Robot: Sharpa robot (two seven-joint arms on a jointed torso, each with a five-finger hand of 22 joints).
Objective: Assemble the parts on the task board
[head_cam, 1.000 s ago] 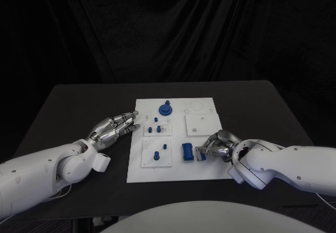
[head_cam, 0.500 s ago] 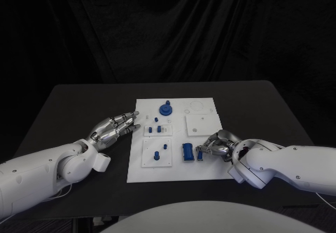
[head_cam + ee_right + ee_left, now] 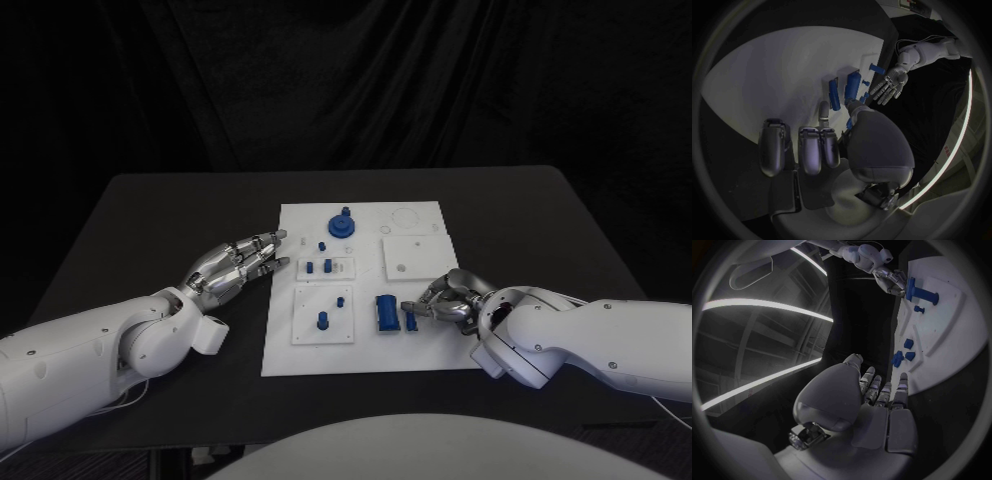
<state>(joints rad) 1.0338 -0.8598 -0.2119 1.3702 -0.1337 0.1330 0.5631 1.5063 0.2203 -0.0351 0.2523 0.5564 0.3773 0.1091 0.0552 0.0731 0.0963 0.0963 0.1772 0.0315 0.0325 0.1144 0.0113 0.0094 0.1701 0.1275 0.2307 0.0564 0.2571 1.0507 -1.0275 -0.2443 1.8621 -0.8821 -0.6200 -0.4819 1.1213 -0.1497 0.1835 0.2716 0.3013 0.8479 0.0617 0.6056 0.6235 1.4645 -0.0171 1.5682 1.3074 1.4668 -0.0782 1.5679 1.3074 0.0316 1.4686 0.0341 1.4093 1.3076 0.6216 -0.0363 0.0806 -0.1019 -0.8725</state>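
Note:
The white task board [image 3: 346, 345] lies mid-table. A blue gear-like knob [image 3: 342, 224] stands at its far end, with small blue pegs [image 3: 323, 266] and studs [image 3: 322, 321] on its left plates. A blue block [image 3: 387, 312] lies near the board's right side. My right hand [image 3: 454, 300] hovers over the board beside it, and its thumb and one finger are just over the near end of a slim blue bar [image 3: 411, 321] [image 3: 834, 95] lying next to the block [image 3: 852, 86]. My left hand [image 3: 238, 262] [image 3: 873, 405] hovers flat off the board's left edge, fingers apart, holding nothing.
A square white plate [image 3: 418, 255] with no parts on it sits on the board's right half, beyond my right hand. Black table [image 3: 173, 220] surrounds the board on all sides. In the left wrist view the board [image 3: 942, 330] and my right hand [image 3: 892, 282] lie ahead.
The slim blue bar has shifted slightly left, closer to the blue block, with my right hand's fingertips following. My left hand has stayed where it was.

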